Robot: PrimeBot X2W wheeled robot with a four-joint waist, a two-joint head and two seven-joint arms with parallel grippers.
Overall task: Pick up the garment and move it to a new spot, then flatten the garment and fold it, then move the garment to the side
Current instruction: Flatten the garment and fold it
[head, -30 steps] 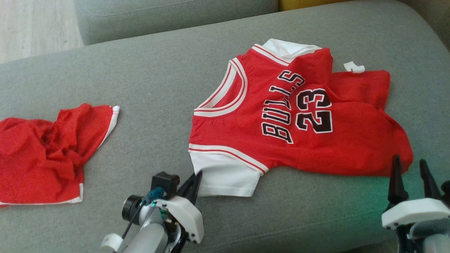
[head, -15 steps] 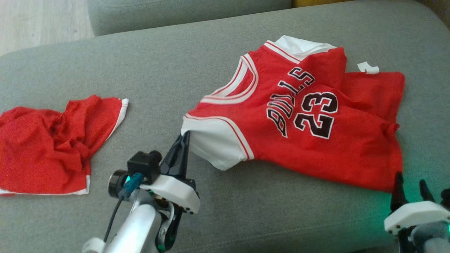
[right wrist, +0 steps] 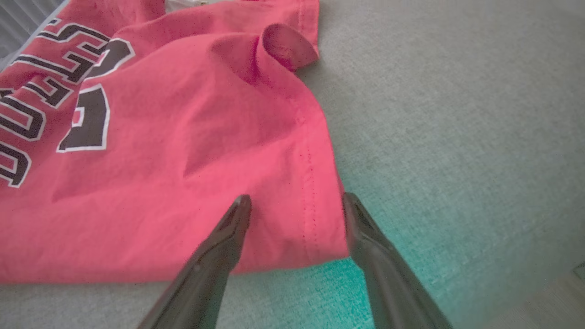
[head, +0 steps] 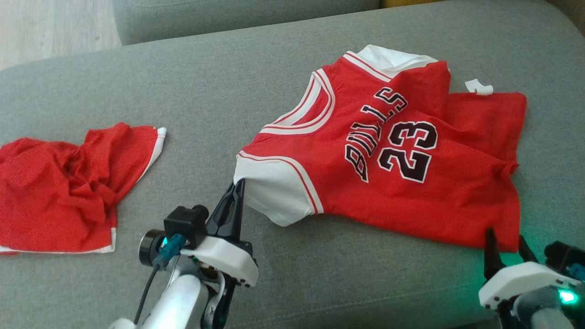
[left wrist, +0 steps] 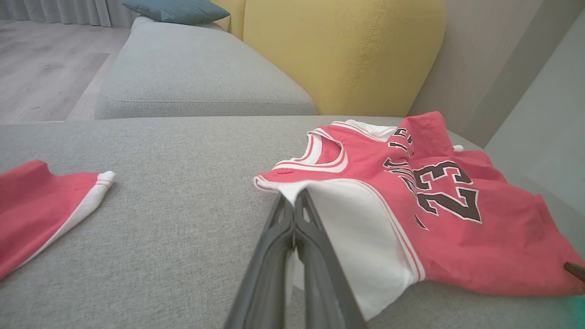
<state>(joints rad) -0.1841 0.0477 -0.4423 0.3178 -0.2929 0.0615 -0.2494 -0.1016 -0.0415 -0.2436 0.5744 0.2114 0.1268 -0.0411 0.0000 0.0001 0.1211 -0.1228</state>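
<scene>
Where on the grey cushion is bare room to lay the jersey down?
Bare: the cushion strip between the crumpled red cloth and the jersey, and the band beyond both. Crowded: the middle and right, with jersey and right gripper.

My left gripper (head: pixel 238 188) sat at seven o'clock in the head view. Its pale forearm rose from the bottom edge, and its fingers pointed toward twelve, pinched together on the white sleeve of the garment (head: pixel 457 196). My right gripper (head: pixel 505 237) sat at four o'clock, fingers spread apart and pointing toward eleven.
</scene>
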